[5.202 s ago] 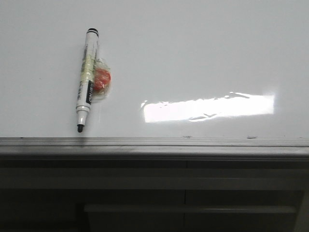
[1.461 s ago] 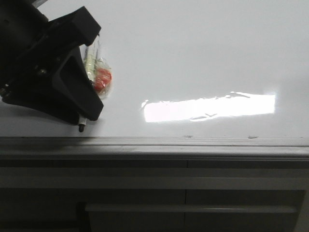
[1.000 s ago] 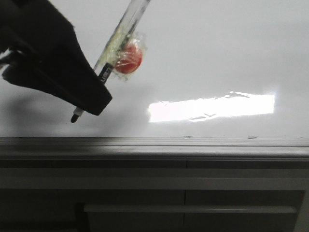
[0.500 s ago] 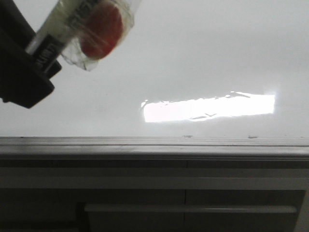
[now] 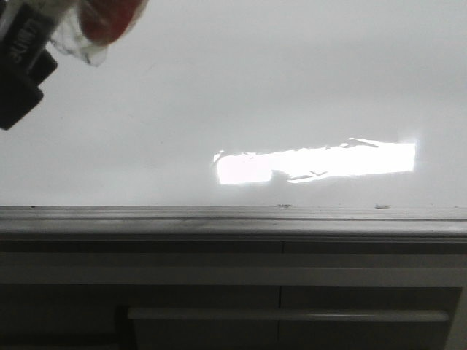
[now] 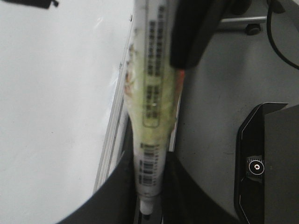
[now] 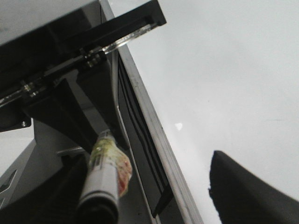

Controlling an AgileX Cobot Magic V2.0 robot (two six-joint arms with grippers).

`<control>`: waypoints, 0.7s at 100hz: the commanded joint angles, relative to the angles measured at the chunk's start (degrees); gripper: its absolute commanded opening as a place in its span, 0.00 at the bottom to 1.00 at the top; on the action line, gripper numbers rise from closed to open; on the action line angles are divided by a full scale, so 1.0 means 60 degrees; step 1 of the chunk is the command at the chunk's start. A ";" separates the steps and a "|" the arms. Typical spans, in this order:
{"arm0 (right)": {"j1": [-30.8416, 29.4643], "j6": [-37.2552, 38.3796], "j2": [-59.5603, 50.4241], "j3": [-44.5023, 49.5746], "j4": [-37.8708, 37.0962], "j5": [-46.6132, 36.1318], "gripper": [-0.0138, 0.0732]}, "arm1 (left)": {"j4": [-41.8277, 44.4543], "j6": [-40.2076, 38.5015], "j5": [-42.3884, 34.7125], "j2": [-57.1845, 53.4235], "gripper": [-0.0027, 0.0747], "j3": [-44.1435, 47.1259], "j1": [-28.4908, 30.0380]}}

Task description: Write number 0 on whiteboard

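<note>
The whiteboard (image 5: 292,87) is glossy white with a glare patch and a grey edge rail (image 5: 233,215). No drawn number 0 shows on it. My left gripper (image 5: 18,73) is at the top left corner, shut on a white marker (image 5: 29,36) that has a red disc (image 5: 109,14) taped to it, held above the board. In the left wrist view the marker (image 6: 152,93) lies between the shut fingers of the left gripper (image 6: 150,172), nib end away from the camera. My right gripper (image 7: 149,182) is open; the marker (image 7: 103,177) is close beside one finger.
Grey cabinet fronts (image 5: 292,292) run below the rail. In the left wrist view a black base unit (image 6: 271,163) stands on the grey floor beside the board (image 6: 46,116). A black finger-like part (image 6: 196,28) overlaps the marker's near end.
The left gripper took the marker off the board and lifted it up and left, now mostly out of the front view. The board where it lay is bare.
</note>
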 commanded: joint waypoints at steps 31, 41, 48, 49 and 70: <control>-0.0005 -0.0092 0.0378 -0.0360 0.0877 -0.0960 0.69 | -0.0262 0.0208 -0.0420 -0.0124 0.01 -0.0257 -0.0066; -0.0005 -0.0092 0.0396 -0.0360 0.1066 -0.0938 0.69 | -0.0262 0.0208 -0.0437 -0.0124 0.01 -0.0257 -0.0066; -0.0005 -0.0092 0.0459 -0.0360 0.1175 -0.0842 0.69 | -0.0262 0.0208 -0.0437 -0.0124 0.01 -0.0257 -0.0066; -0.0005 -0.0092 0.0477 -0.0360 0.1175 -0.0844 0.69 | -0.0262 0.0208 -0.0437 -0.0124 0.01 -0.0257 -0.0066; 0.0258 -0.0092 0.0669 -0.0360 0.1217 -0.0775 0.56 | -0.0262 0.0208 -0.0455 -0.0124 0.01 -0.0257 -0.0066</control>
